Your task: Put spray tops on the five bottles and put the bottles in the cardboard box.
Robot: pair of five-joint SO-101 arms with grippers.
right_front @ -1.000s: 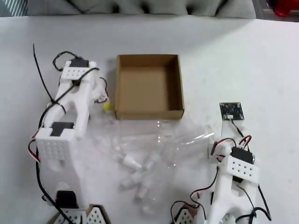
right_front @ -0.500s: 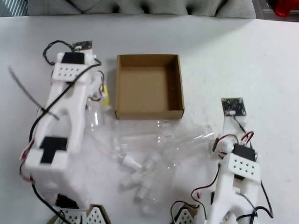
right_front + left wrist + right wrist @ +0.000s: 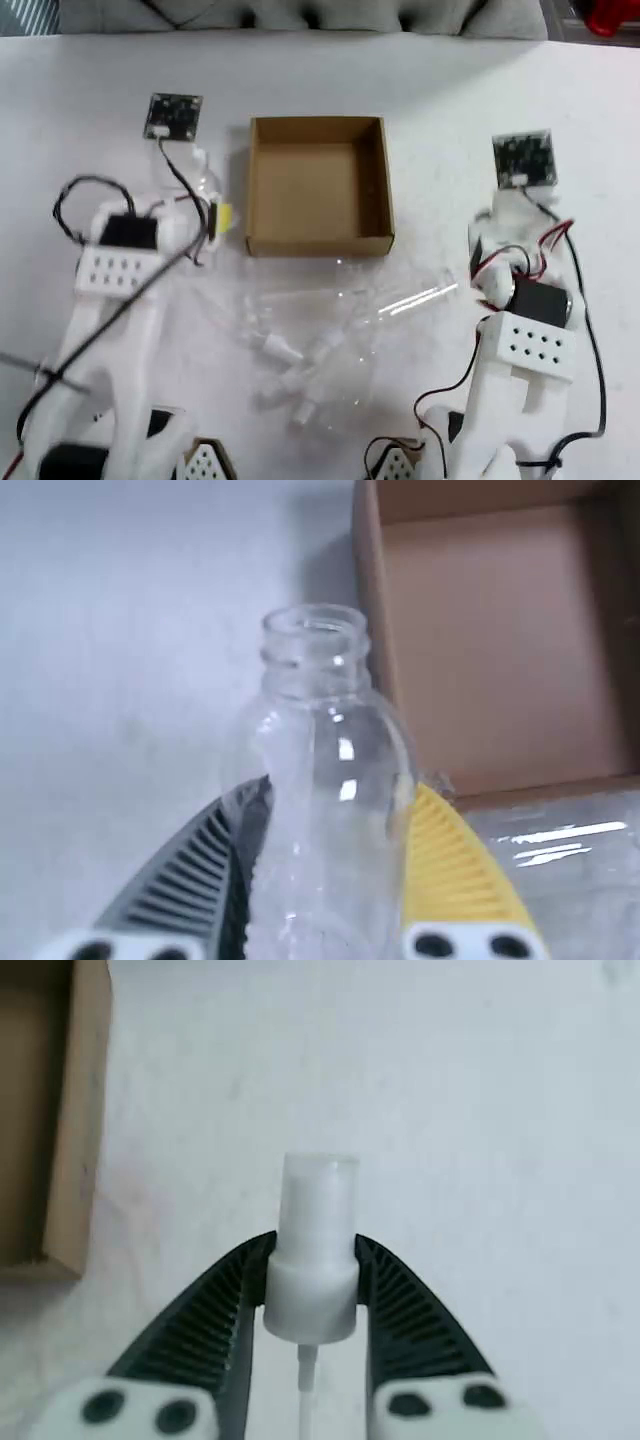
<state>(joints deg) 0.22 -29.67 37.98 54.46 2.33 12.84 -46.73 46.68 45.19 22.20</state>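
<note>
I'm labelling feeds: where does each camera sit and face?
High view: overhead, looking down at table, box, loose bottles; left arm and right arm show.
Left wrist view: wrist-mounted, looks along left gripper shut on a bottle.
Right wrist view: wrist-mounted, looks along right gripper shut on a spray top.
Shared: all three show the box.

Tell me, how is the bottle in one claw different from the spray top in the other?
The bottle is see-through; the spray top is solid white. The bottle's neck is open; the spray top ends in a thin tube. Both are clamped: bottle in the left gripper, spray top in the right gripper.
</note>
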